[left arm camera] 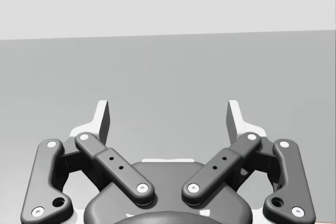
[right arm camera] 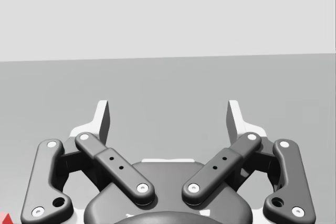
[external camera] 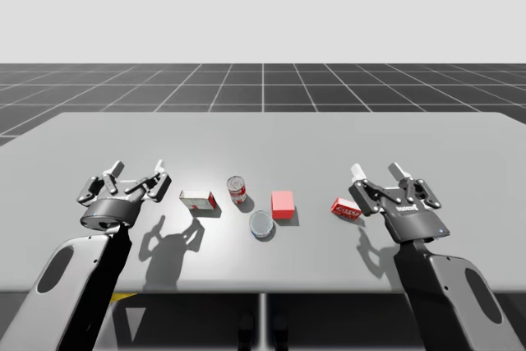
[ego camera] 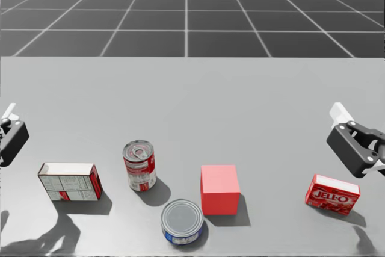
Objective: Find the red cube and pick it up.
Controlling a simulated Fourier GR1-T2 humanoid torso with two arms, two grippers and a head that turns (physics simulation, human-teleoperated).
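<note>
red cube (ego camera: 219,189), blue can (ego camera: 182,221) just beside front-left corner, open table (ego camera: 192,106) behind

Print check, L to R: tiny text panels on the white-and-red box (ego camera: 67,186), label print round the red-and-white can (ego camera: 139,170), white lettering on the front of the upright red box (ego camera: 332,194), no nos. legible.

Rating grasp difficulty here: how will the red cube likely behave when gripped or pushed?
The red cube rests flat on the table, so it would probably slide rather than roll or tip. Its straight faces and crisp edges suggest a rigid block that should not deform when squeezed. The low blue can stands close by; a push that way would likely bump it.
</note>
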